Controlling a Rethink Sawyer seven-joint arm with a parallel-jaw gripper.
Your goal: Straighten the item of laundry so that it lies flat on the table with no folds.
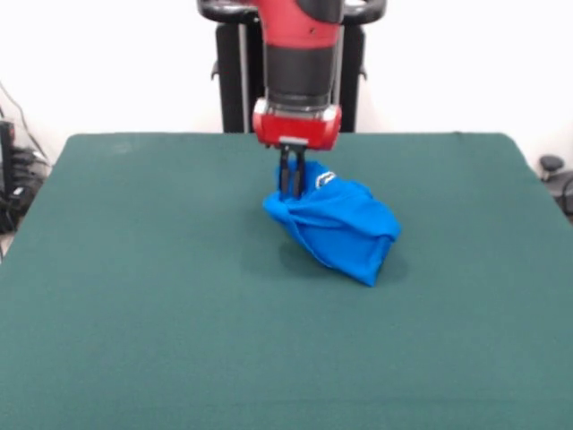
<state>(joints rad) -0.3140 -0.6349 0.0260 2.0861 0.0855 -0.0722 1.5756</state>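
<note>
Blue cloth, the item of laundry [338, 229], is sitting bunched just past the table's [134, 296] centre toward one o'clock; the gripper [291, 190] is seemingly pinching its ten o'clock edge; flattening is barely starting.

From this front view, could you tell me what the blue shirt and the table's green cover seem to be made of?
The blue shirt looks like soft, thin knit fabric, probably cotton jersey: it bunches in loose folds and drapes where the gripper holds it up. Its finish is matte. The table cover looks like felt or a similar napped cloth: flat, dull dark green, with no shine or visible weave.
</note>
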